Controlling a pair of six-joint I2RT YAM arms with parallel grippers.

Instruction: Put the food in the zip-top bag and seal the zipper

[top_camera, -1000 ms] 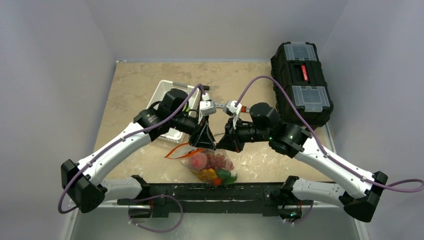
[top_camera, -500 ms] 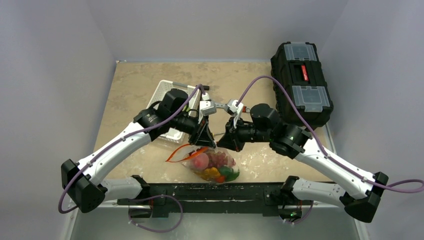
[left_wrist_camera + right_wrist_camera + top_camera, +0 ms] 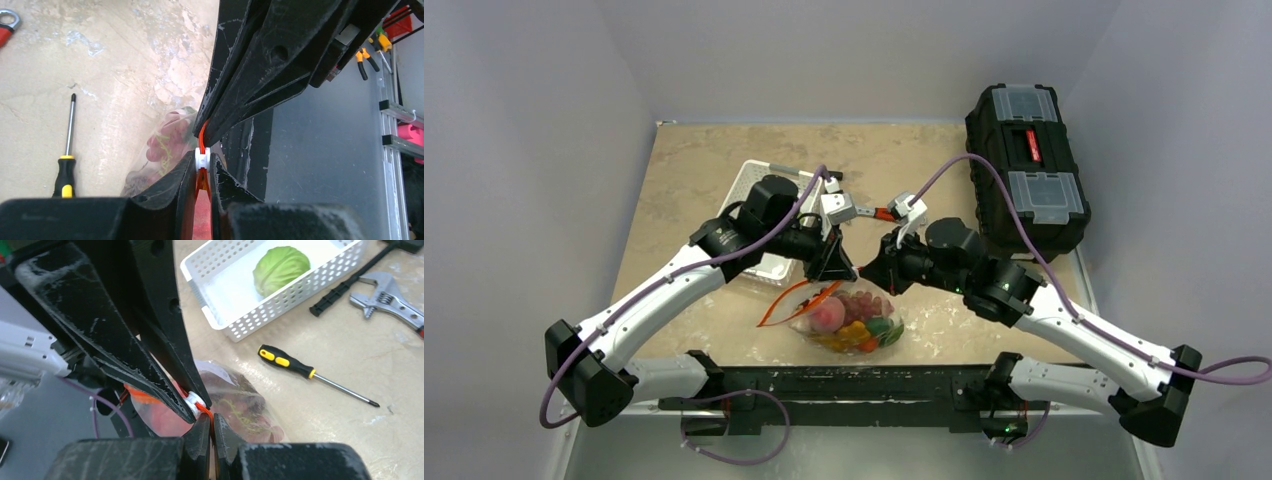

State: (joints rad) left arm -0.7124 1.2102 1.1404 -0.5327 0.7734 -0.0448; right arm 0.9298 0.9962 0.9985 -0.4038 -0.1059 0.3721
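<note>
Change over the last second, top view: the right arm has moved slightly toward 12 o'clock, and its fingertips still sit almost against the left arm's. The zip-top bag has come up toward 12 o'clock, right under both grippers. That reads as the sealing step, with both ends working the same short stretch of the mouth.

The left gripper is clamped on the zipper, with its jaws pinched at a small white slider. The right gripper is also closed on the orange strip, just beside that white piece. The two pairs of fingers meet tip to tip with the strip between them.

From the pinch point, the bag hangs at 6 o'clock in the top view. Inside it are the peach, grapes and orange and green pieces. A loose loop of the strip trails out toward 8 o'clock. How much of the track is actually pressed shut is hard to tell, as the fingers hide it in both wrist views.

One snag is that the cabbage sits in the white basket, at 10 o'clock from the grippers and well apart from the bag. If it counts as food, the load isn't complete and sealing now is early.

A screwdriver lies on the table between the basket and the bag.
</note>
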